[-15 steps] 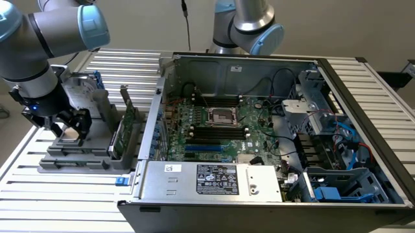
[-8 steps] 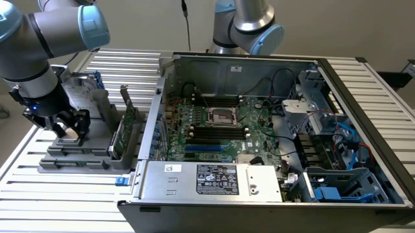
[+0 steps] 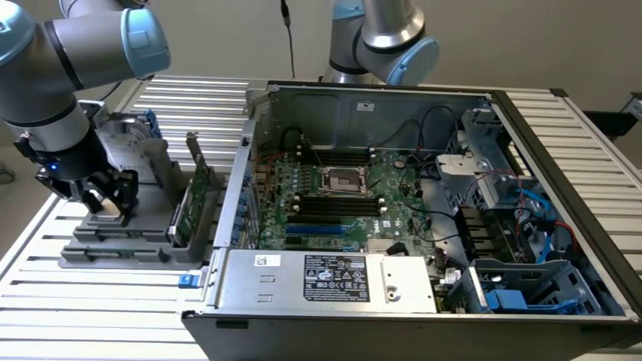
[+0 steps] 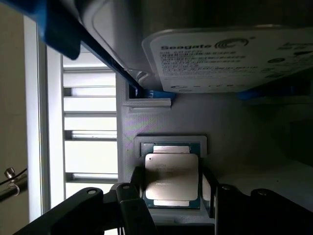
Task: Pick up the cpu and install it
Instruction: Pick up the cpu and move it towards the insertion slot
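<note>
The cpu (image 4: pixel 171 178), a small square chip with a silver-grey top, lies flat in a shallow recess of the grey holder (image 4: pixel 166 117). My gripper (image 4: pixel 173 182) hangs straight over it, closed on it, with one dark finger (image 4: pixel 138 183) on each side of the chip and against its edges. In the exterior view my gripper (image 3: pixel 105 201) stands low over the grey holder (image 3: pixel 131 244) at the exterior view's left, outside the computer case. The dark square socket frame (image 3: pixel 341 180) sits on the green motherboard inside the case.
A silver hard drive (image 4: pixel 230 54) with a blue bracket stands in the holder just beyond the chip. A green card (image 3: pixel 191 203) stands upright between the holder and the open case wall (image 3: pixel 236 195). A second arm (image 3: pixel 386 37) stands behind the case.
</note>
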Robot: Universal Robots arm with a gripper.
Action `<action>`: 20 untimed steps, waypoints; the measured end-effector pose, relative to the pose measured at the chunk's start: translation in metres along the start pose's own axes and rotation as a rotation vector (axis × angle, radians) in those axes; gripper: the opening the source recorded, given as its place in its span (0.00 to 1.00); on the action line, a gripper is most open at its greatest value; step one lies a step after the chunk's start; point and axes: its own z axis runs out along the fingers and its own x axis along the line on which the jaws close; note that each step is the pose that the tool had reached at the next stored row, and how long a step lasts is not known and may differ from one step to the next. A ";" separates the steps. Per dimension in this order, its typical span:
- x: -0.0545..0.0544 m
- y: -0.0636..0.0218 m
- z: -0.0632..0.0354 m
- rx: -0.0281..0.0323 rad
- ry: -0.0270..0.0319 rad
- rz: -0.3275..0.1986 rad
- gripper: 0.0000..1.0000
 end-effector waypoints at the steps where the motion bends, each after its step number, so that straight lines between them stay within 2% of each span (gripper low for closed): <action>1: 0.000 0.0000 0.0000 0.0000 0.0003 0.000 0.55; 11: 0.000 0.0001 -0.0023 -0.0005 0.0019 0.000 0.55; 16: 0.001 0.0008 -0.0145 -0.0029 0.0020 0.000 0.55; 20: 0.002 0.0017 -0.0312 -0.0044 0.0020 0.000 0.55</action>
